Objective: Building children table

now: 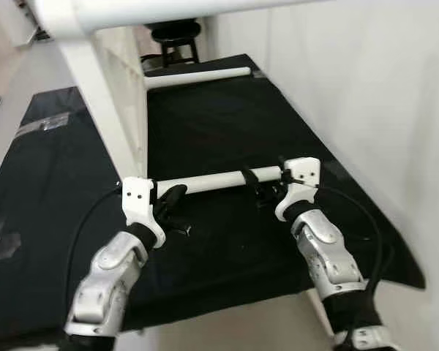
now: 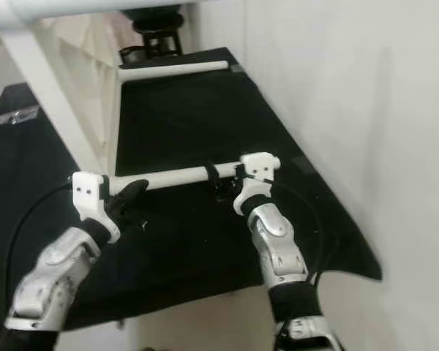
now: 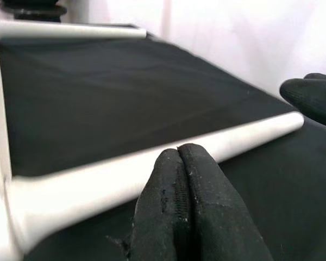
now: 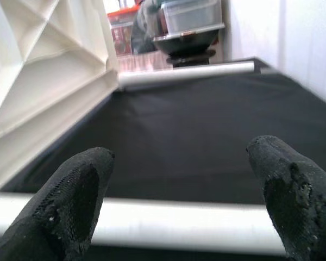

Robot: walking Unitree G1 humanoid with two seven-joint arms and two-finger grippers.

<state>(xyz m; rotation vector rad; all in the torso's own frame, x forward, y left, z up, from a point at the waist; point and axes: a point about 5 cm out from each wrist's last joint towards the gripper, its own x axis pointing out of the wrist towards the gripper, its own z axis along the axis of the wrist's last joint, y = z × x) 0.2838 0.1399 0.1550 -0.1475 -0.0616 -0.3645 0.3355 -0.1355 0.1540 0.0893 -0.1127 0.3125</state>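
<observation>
A smooth white round leg (image 1: 205, 181) of the children's table juts out sideways from the white plastic tabletop (image 1: 121, 110), which stands on edge with its ribbed, latticed underside facing the legs. The leg's long axis runs across the view, from the tabletop on the robot's left toward the wall (image 1: 366, 88) on its right, held just above a matte black cloth (image 1: 227, 124) that covers the work table. A second leg (image 1: 197, 76) of the same shape lies parallel farther off, also joined to the tabletop.

The left tool (image 1: 168, 205) sits at the near side of the leg, near its root — its two black textured fingers (image 3: 179, 212) are pressed together with nothing between them, tips in front of the leg. The right tool (image 1: 267, 186) is at the leg's free end, its fingers (image 4: 79, 196) spread wide with the leg running across the gap between them — not clamped.

The cloth's right edge runs close along the pale wall, leaving little room there; between the two legs the cloth lies flat. A dark stool (image 1: 177, 36) stands beyond the far leg.
</observation>
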